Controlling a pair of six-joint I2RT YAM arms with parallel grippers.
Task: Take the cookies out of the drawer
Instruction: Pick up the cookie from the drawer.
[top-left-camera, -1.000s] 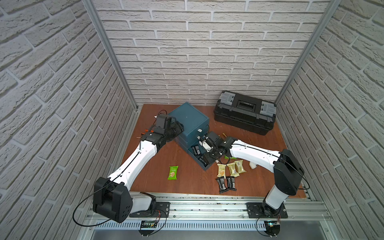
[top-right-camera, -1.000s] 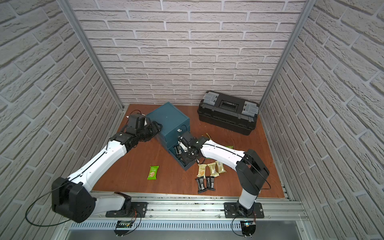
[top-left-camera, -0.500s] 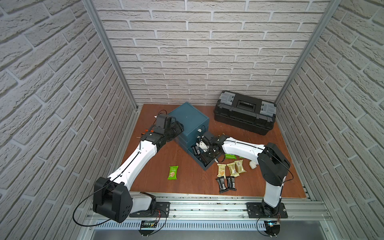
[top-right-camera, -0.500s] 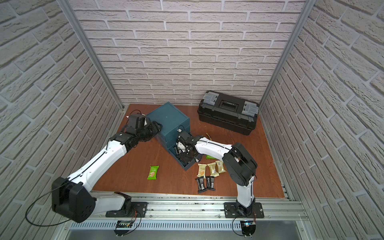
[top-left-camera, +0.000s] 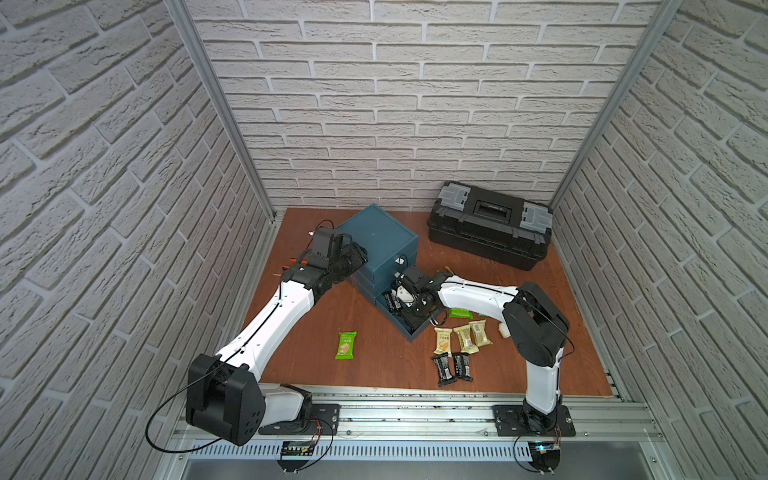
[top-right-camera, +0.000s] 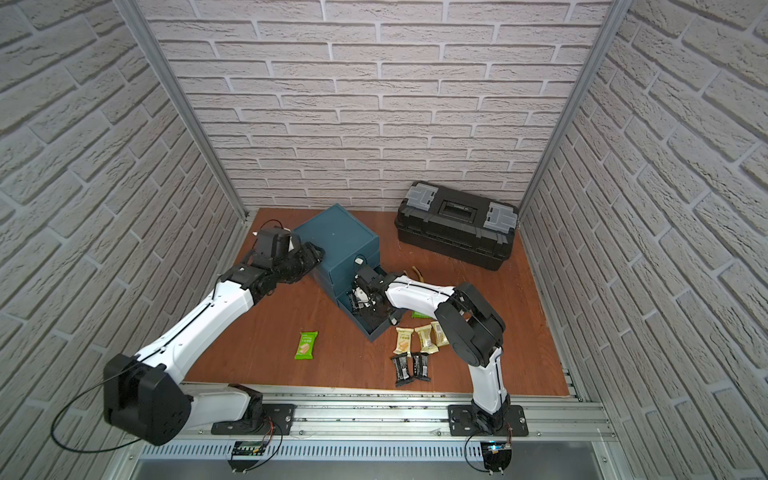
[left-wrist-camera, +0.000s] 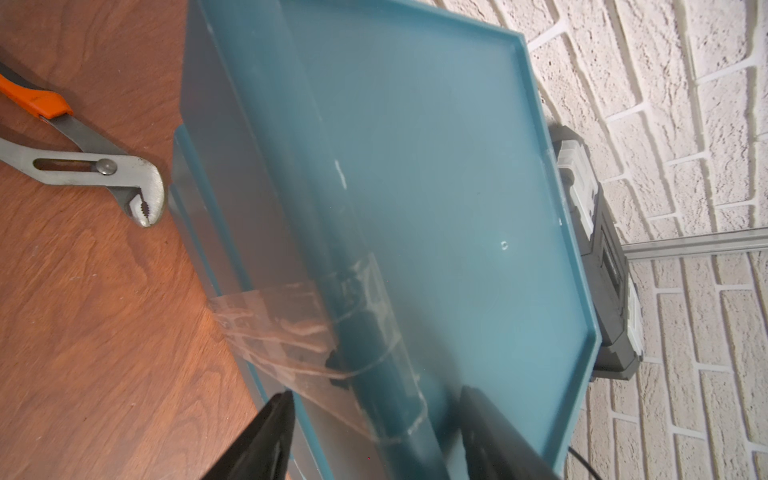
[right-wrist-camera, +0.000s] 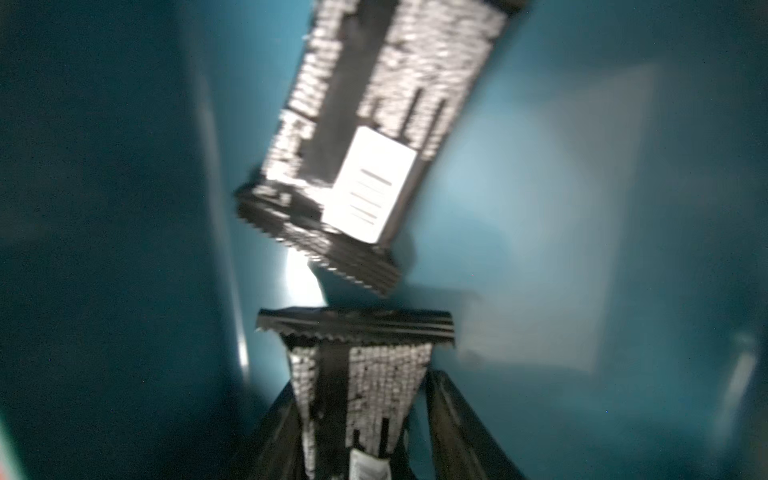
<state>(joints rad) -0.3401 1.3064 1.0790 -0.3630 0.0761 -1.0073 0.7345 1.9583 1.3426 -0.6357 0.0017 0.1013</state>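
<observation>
We find the right gripper (right-wrist-camera: 359, 382) lowered into the open bottom drawer (top-left-camera: 410, 335) of the teal cabinet (top-left-camera: 376, 232). Its fingers (right-wrist-camera: 278, 436) flank a black packet (right-wrist-camera: 357, 399) with white print, one finger against each long edge. This wrist view is blurred; we read the jaws as still part open around that packet. A second black packet (right-wrist-camera: 374, 124) lies on the drawer floor just beyond the fingertips, slanted across their line and not touching the first one.

We find the left gripper (left-wrist-camera: 374, 392) on the cabinet's side next to the drawer front. Its jaws stand apart. One finger lies along the cabinet's side wall and its partner over the recessed top, with the corner edge between them. Orange-handled pliers (left-wrist-camera: 83, 166) lie on the table (top-left-camera: 311, 365) out beyond the side-wall finger, their head just beside the cabinet's foot.

The other cookies lie on the table, outside the drawer, in both top views. Back from the right gripper toward its arm's base sit three pale gold packets (top-left-camera: 464, 338) in a row, then two black packets (top-left-camera: 443, 369) side by side. A green packet (top-left-camera: 459, 312) shows partly beneath the right forearm. A lone green packet (top-left-camera: 346, 345) lies on the drawer's opposite side, well apart from both grippers.
</observation>
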